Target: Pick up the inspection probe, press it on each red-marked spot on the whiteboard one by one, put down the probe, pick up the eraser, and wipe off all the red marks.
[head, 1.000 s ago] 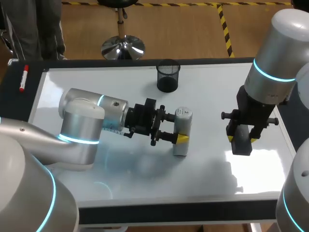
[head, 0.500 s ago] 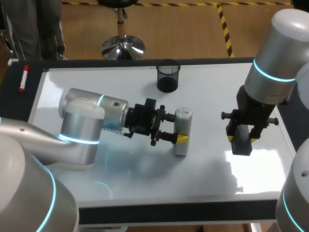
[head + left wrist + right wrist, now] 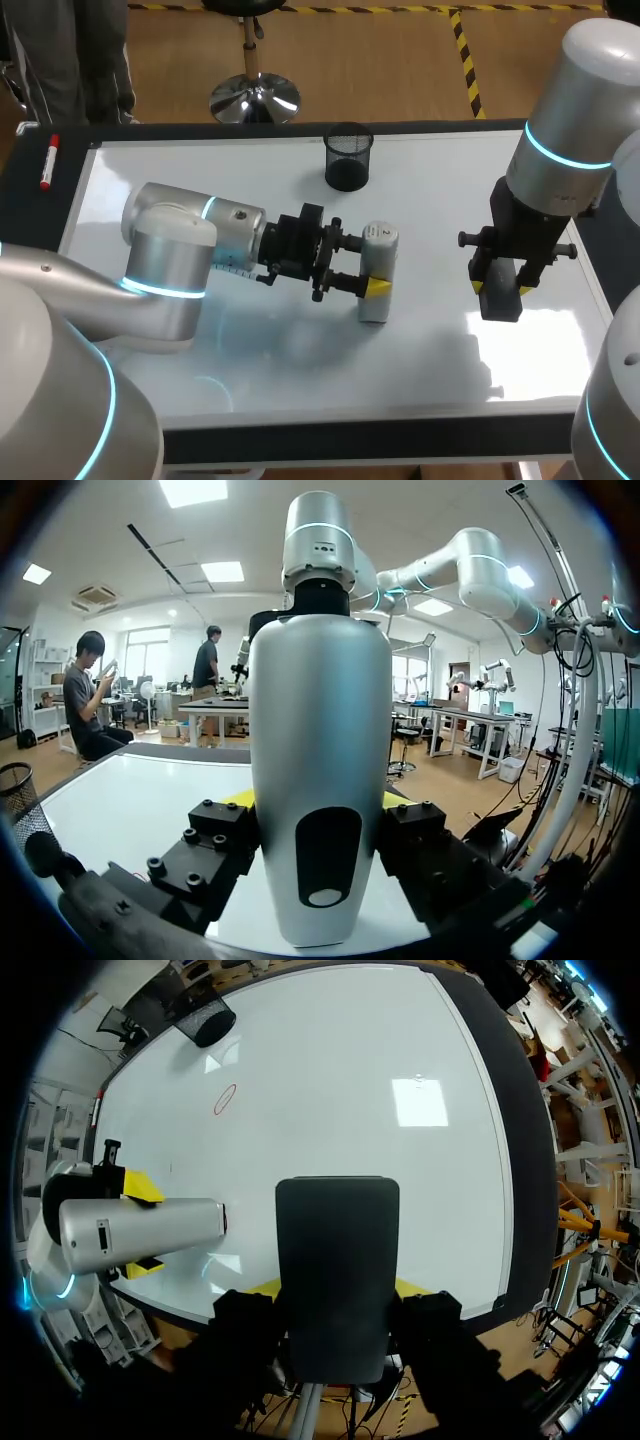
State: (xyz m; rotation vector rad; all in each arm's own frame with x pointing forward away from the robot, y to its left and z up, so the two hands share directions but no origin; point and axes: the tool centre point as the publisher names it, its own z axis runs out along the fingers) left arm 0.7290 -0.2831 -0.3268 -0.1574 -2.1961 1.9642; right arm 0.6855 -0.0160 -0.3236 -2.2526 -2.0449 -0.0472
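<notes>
- My left gripper (image 3: 372,266) is closed part-way on the inspection probe (image 3: 320,730). A yellow-tipped finger presses each side of its pale, rounded body, which stands crosswise between them.
- The probe sticks out past the fingers on both sides. One end points down at the whiteboard (image 3: 430,200), but I cannot tell whether it touches the surface.
- My right gripper (image 3: 500,290) points straight down and holds the eraser (image 3: 337,1270). This is a dark rectangular block with a finger against each long side, and it runs out ahead of the fingertips.
- The eraser hangs above the board, clear of it.
- The two grippers are well apart, with bare board between them.
- From the right wrist, one red mark (image 3: 225,1098), a thin oval outline, lies on the board well ahead of the eraser. It sits between the held probe and the black mesh cup (image 3: 347,157).
- The cup stands upright on the board, near the left gripper and beyond its fingers.
- A red marker (image 3: 48,162) lies off the board on the dark table edge, far behind the left gripper, beside that arm's elbow.
</notes>
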